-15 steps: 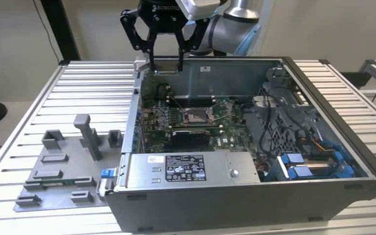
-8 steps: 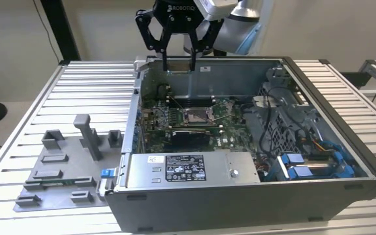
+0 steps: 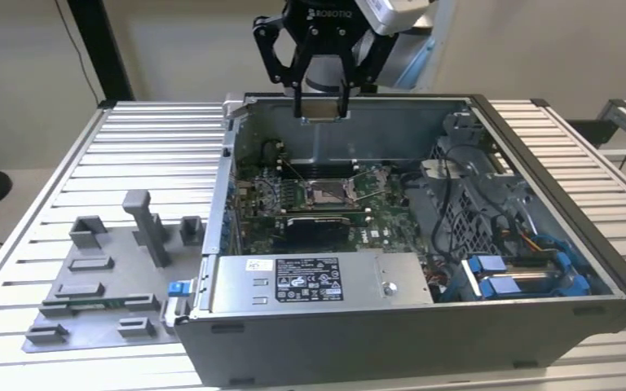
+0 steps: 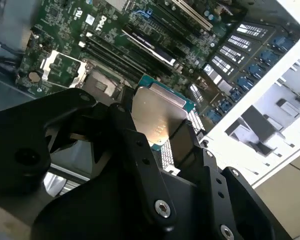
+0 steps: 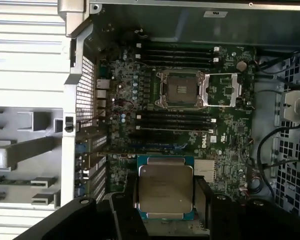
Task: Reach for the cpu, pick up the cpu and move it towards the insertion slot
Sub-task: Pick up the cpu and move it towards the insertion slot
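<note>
Black gripper (image 5: pixel 165 197) clamped the chip (image 5: pixel 165 187) by two opposite edges, above the open computer case (image 3: pixel 574 269).
Seen in the first wrist view, the socket (image 5: pixel 182 90) lay well apart from the held chip, across the memory slots (image 5: pixel 175 122) on the green board (image 5: pixel 230 145); the chip's flat face was level, facing upward. Label print went unread.

We note the arm entering from the top of the exterior view, wrist pointing straight down, with the black pincer (image 3: pixel 323 110) hanging vertically. In both wrist views the two dark fingers (image 5: pixel 202 200) sit closed against opposite edges of the cpu (image 5: pixel 165 192), gripping it flat between them. The finger linkages (image 4: pixel 140 165) are drawn in, the pincer's pose upright with no visible tilt.
</note>
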{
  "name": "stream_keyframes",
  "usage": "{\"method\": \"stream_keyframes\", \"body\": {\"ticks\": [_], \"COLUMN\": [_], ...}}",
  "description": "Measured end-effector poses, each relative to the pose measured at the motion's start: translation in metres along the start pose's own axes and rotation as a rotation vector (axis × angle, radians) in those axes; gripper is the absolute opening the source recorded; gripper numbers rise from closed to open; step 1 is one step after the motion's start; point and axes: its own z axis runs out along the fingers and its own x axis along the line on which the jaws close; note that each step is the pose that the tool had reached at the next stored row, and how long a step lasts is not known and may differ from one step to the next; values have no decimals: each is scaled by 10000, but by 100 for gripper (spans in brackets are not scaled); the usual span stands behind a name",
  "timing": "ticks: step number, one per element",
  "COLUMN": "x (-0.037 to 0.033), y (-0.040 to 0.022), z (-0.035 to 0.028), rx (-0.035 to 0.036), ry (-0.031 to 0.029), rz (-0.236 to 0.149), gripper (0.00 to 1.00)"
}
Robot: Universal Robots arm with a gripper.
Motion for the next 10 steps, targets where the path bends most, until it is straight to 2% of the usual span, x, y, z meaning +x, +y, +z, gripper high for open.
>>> {"method": "stream_keyframes", "body": {"ticks": [10], "x": [-206], "y": [-4], "z": [1], "rx": [0], "ry": [0], "rz": [1], "gripper": [0]}}
